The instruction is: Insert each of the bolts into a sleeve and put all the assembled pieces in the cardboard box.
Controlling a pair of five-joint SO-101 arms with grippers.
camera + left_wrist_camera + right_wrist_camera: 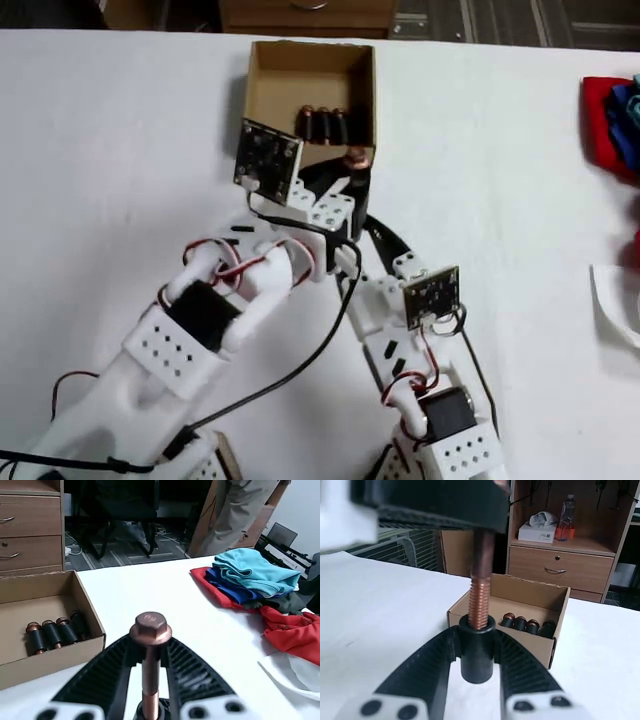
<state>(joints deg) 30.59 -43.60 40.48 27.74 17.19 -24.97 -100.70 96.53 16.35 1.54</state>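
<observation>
White bench (120, 150) carries the work just in front of the cardboard box (262, 75). A copper bolt (150, 626) stands upright, clenched in the left end effector (151, 644). Its threaded tip enters the mouth of a black sleeve (477, 652), which the right end effector (477, 636) grips from both sides. Four assembled pieces (52, 635) lie side by side inside the box. Some folded cloths (250, 577) sit well apart.

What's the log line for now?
left hand: grips bolt | right hand: grips sleeve | bolt tip in sleeve | box: four assembled pieces
</observation>
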